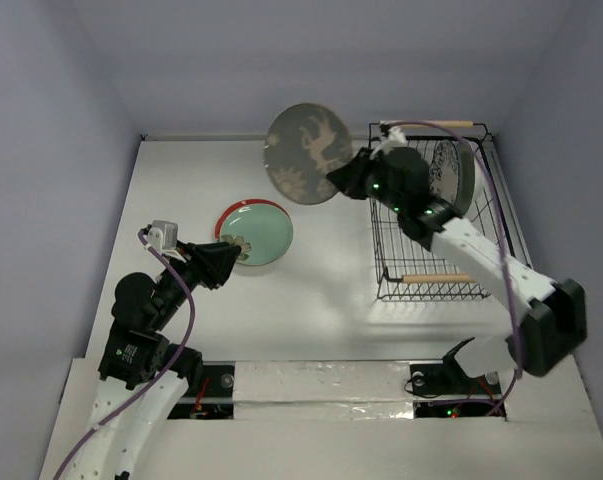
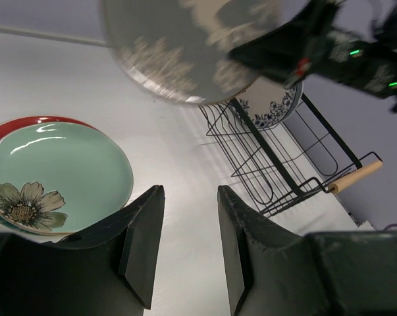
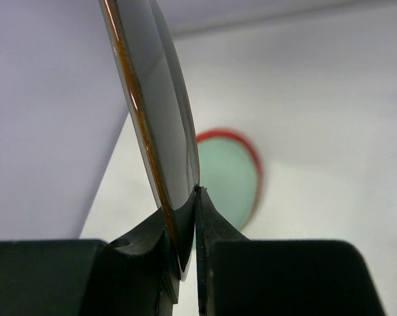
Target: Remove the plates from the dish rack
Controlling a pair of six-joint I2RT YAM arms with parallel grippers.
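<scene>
- Between the fingers of the right gripper (image 3: 197,201) sat the rim of the grey plate (image 1: 309,152), pinched tight at its lower edge.
- Held so, the plate stood nearly on edge, its patterned face toward the overhead camera and the left arm.
- It hung in the air clear of the rack (image 1: 433,285), just left of the rack's far end and above the table (image 1: 331,300).
- From that gripper the stack lay to the left, lower and toward the near edge: the green plate (image 1: 264,235) rested flat on the red plate (image 1: 229,212), whose rim showed around it.
- The next move seemed to turn on this: the held plate was upright while the stack lay flat. It would likely have to cross leftward and tip level before it could go down on the green plate.
- The left gripper (image 2: 190,197) was partly open and empty. It sat just beside the stack's near edge, pointing over it toward the rack.
- That arm was the nearer one to the stack, though the right arm carried the load. Its fingers so close to the stack could crowd the set-down.
- At the rack's far end a floral plate (image 1: 449,172) stood upright in the wires. Whether another stood behind it could not be told.
</scene>
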